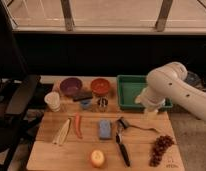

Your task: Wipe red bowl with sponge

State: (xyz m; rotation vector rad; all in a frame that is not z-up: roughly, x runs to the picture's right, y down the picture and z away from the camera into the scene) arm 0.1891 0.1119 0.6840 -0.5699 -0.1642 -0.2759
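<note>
The red bowl [100,85] sits at the back of the wooden table, right of the purple bowl [70,86]. The light-blue sponge [104,128] lies flat near the middle of the table, in front of the red bowl. The white arm reaches in from the right. Its gripper [149,107] hangs at the arm's end over the front right corner of the green tray, well right of the sponge and the bowl. It holds nothing that I can see.
A green tray [127,92] stands at the back right. A white cup [52,101], small blue cup [85,104], carrot [78,125], corn husk [62,132], dish brush [122,143], grapes [159,148] and an apple [97,158] lie around. A black chair [16,105] stands at the left.
</note>
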